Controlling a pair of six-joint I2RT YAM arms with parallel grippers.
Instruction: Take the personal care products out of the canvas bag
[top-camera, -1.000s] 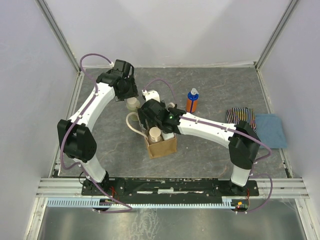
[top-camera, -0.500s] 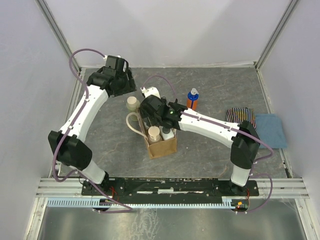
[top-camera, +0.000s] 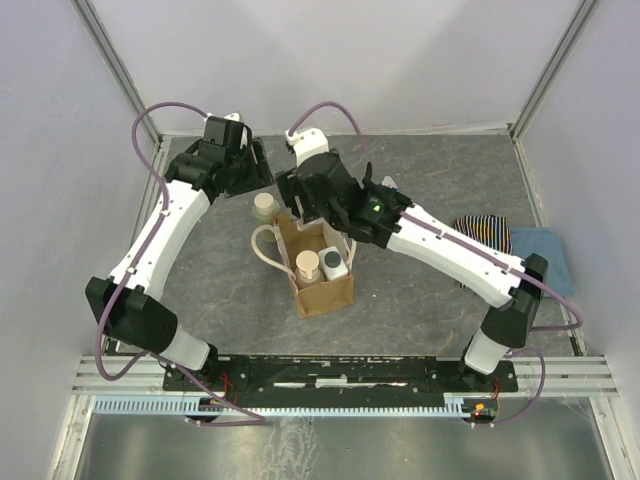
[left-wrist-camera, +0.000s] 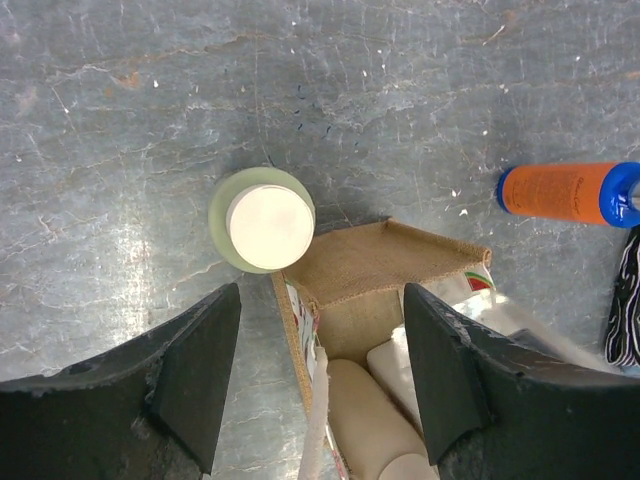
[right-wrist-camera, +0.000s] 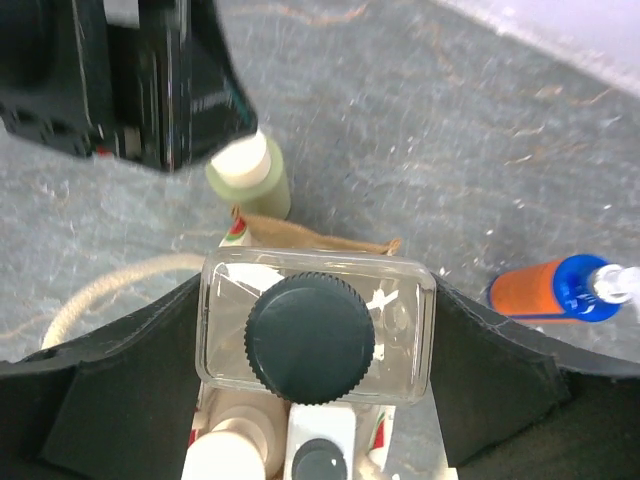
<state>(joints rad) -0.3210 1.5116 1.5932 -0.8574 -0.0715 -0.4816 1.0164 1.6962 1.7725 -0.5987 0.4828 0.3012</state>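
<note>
Colours: canvas bag (top-camera: 325, 293), tan-brown; clear bottle (right-wrist-camera: 315, 335), black cap; pale green bottle (left-wrist-camera: 262, 218), cream cap; counter (top-camera: 400, 310), mottled grey.

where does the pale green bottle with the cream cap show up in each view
Top external: pale green bottle left of centre, just beyond the canvas bag.
Left wrist: bottle near centre, cap up, beside the bag's far corner.
Right wrist: bottle upper left, behind the bag's rim.
Shared landmark: the canvas bag.
</note>
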